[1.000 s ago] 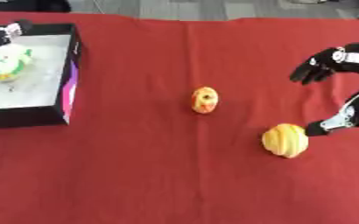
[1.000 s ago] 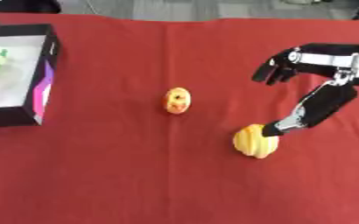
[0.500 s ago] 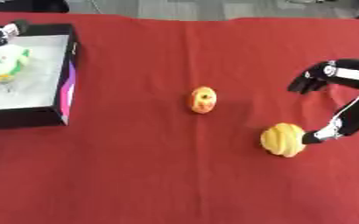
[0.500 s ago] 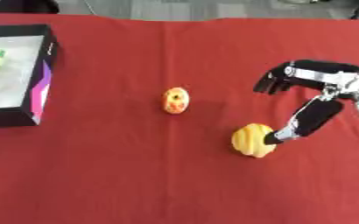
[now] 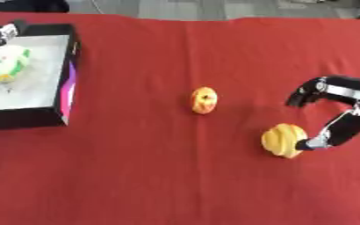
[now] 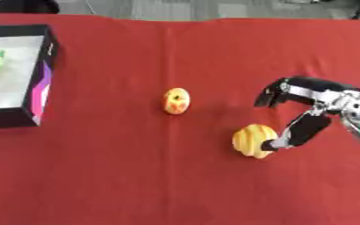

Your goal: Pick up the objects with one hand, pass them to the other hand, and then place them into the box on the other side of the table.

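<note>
Red cloth [image 5: 152, 167] covers our table. At nine to ten o'clock sits the black box [image 5: 66, 90], a pale green toy [image 5: 6, 63] inside. Our right hand [image 6: 321, 103] reaches in at three o'clock, fingers spread wide, the thumb tip touching the ridged yellow croissant [image 6: 250, 140] without closing round it. Near centre stands a small orange-yellow fruit [image 5: 204, 100].

The right robot hand [image 6: 314, 110] is cut off at the 3 o'clock edge, its arm unseen. The box [image 5: 69, 74] runs off the 9 o'clock edge; a pale green-and-white thing [image 5: 5, 63] inside is too blurred to identify.
</note>
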Motion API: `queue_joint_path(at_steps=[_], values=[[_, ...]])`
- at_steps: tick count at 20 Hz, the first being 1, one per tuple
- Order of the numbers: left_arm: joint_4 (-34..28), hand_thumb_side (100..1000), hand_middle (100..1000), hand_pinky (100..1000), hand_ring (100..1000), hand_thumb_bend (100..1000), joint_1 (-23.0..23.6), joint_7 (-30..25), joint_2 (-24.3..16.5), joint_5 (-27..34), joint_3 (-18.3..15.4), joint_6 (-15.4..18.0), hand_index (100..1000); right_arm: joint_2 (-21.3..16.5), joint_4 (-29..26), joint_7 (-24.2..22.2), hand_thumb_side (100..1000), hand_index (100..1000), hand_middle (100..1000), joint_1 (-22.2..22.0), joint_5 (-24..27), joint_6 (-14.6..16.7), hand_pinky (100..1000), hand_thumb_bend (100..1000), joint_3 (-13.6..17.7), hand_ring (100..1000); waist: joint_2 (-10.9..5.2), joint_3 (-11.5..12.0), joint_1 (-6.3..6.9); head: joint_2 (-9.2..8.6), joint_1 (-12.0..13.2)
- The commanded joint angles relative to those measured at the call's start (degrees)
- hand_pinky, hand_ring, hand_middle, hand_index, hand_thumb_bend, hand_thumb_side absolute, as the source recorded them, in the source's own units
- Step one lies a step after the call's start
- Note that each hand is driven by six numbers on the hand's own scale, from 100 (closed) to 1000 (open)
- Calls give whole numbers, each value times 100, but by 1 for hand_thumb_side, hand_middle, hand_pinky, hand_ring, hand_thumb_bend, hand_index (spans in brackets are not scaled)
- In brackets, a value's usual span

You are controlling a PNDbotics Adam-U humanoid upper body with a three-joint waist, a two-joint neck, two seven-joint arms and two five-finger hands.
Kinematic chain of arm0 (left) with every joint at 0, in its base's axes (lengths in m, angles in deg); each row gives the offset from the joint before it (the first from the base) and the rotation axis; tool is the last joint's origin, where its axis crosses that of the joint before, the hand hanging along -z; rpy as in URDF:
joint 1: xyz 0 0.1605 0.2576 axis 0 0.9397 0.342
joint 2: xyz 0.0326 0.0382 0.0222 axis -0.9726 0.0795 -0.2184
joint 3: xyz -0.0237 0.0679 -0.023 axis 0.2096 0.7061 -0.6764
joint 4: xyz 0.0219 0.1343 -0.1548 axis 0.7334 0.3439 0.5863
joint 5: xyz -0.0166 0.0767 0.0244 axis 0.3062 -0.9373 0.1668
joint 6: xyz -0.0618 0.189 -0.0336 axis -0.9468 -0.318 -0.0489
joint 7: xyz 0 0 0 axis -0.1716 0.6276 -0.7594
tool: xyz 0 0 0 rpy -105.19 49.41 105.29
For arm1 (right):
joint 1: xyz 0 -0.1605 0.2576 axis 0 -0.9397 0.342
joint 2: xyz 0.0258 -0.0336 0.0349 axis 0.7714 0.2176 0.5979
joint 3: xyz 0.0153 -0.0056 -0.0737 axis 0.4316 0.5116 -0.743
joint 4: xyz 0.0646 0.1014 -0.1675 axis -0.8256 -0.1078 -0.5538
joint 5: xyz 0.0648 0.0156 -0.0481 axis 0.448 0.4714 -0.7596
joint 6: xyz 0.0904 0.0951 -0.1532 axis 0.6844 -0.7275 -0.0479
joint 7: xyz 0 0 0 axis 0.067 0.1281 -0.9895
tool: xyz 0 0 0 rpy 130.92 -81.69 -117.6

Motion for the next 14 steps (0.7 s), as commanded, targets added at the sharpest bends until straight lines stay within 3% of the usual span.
queue_joint_path(at_steps=[1,14], values=[[-74,546,744,776,858,612,-34,31,-138,17,-87,5,772,-55,30,49,157,737,686,2,-136,68,835,605,35,750,-91,5,19,33,-26],[-110,556,742,777,857,601,-11,63,-113,52,-100,0,767,107,291,174,134,729,675,-182,-632,310,833,584,-29,734,-84,15,46,33,-45]])
